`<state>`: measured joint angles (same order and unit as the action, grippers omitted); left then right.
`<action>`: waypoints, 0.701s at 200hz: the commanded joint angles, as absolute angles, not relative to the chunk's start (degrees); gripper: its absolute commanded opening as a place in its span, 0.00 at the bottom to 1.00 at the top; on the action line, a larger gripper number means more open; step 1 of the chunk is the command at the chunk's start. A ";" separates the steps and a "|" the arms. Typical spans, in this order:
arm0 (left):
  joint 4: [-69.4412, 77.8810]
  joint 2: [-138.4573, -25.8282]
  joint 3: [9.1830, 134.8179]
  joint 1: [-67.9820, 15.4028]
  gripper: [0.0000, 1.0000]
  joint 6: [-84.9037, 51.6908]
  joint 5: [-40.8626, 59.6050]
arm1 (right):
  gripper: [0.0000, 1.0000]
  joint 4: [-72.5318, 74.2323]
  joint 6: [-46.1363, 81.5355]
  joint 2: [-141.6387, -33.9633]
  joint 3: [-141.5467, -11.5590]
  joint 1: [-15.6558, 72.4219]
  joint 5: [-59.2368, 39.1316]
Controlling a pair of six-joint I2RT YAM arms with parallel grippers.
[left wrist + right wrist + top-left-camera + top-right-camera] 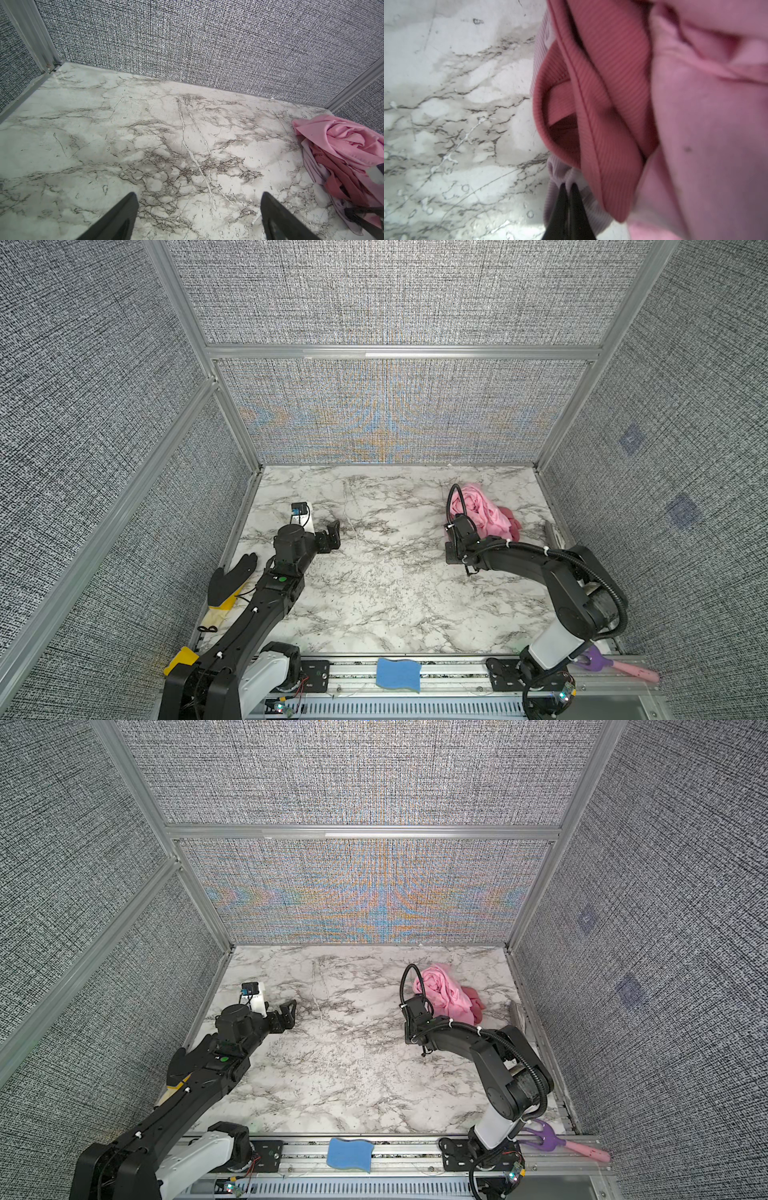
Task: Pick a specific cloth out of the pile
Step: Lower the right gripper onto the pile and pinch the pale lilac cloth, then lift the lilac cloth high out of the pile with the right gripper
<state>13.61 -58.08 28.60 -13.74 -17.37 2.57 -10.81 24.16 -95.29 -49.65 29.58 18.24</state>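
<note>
The pile (484, 510) lies at the back right of the marble table, with a bright pink cloth (336, 133) on top and a dark rose-red ribbed one (602, 104) under it. The cloth (556, 169), pale mauve, shows at the pile's left lower edge (311, 164). My right gripper (568, 186) is shut on a fold of the cloth, with its black fingertips pinched together low at the table. From above, its wrist (459, 537) hides the grip. My left gripper (332, 535) hovers open over bare marble at the left, with nothing between its fingers (128, 205).
A black and yellow glove (230, 585) lies by the left wall. A blue sponge (398, 674) sits on the front rail, and a purple and pink tool (615, 666) lies at the front right. Grey fabric walls close in the table on three sides.
</note>
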 commanded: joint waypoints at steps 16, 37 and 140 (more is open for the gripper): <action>14.41 -58.01 28.74 -13.71 0.94 -16.99 2.65 | 0.00 -11.40 23.96 -90.96 -50.23 29.54 19.69; 13.84 -57.81 29.26 -13.73 0.95 -16.96 2.70 | 0.00 -11.73 23.06 -86.42 -50.44 29.06 19.62; 13.95 -60.50 33.74 -13.72 0.95 -17.96 4.73 | 0.00 -9.84 20.35 -74.35 -58.57 16.75 1.83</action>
